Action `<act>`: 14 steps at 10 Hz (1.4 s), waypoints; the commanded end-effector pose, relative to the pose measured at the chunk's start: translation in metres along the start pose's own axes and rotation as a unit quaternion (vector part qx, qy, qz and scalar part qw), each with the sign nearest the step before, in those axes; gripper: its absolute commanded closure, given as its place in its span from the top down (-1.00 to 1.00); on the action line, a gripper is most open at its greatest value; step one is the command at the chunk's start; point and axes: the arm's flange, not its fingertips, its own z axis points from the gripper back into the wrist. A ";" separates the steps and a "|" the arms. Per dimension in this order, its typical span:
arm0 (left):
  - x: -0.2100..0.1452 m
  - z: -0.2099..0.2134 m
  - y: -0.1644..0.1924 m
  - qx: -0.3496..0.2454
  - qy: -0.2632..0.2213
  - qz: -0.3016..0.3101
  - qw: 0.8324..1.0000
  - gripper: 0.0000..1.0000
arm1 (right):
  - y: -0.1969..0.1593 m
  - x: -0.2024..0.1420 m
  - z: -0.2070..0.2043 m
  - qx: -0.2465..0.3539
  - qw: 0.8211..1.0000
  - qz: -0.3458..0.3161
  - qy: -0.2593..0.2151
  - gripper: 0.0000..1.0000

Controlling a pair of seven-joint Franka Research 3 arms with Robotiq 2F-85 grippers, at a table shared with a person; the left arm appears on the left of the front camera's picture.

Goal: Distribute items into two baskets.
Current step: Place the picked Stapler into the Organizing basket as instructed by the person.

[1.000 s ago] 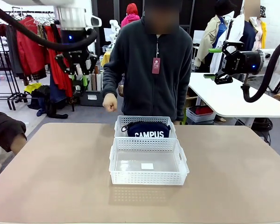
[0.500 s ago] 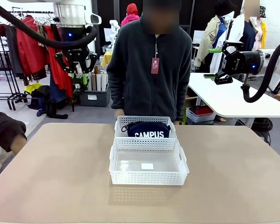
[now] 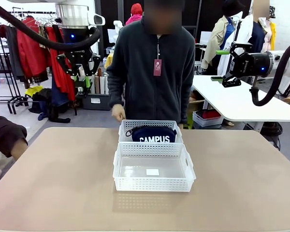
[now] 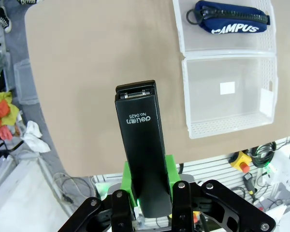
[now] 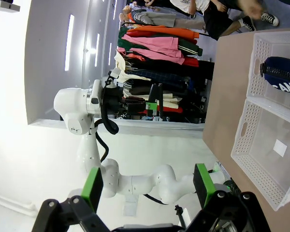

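My left gripper (image 3: 80, 76) hangs high above the table's far left, shut on the small black stapler (image 4: 141, 145), which stands upright between the green pads (image 4: 170, 169). Two white lattice baskets sit end to end at the table's middle. The far basket (image 3: 150, 123) holds the navy "CAMPUS" pouch (image 3: 151, 135). The near basket (image 3: 153, 184) has only a white label on its floor. My right gripper (image 3: 225, 67) is raised off the table's far right, open with nothing between its fingers (image 5: 93, 186).
A person in a dark fleece stands at the far edge right behind the baskets, one hand (image 3: 118, 113) beside the far basket's left corner. Bare tan tabletop (image 3: 58, 179) lies on both sides of the baskets. A white side table (image 3: 241, 104) stands at the right.
The person shifted behind the baskets and their hand moved close to the far basket. My left gripper rose slightly with the stapler. The right arm stayed still.
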 end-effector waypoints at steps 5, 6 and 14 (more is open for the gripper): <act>-0.003 0.001 0.000 -0.001 -0.005 0.000 1.000 -1.00 | 0.002 -0.001 0.000 0.001 1.000 0.001 0.000 1.00; -0.003 0.001 0.000 -0.001 -0.005 0.000 1.000 -1.00 | 0.002 -0.001 0.000 0.001 1.000 0.001 0.000 1.00; -0.003 0.001 0.000 -0.001 -0.005 0.000 1.000 -1.00 | 0.002 -0.001 0.000 0.001 1.000 0.001 0.000 1.00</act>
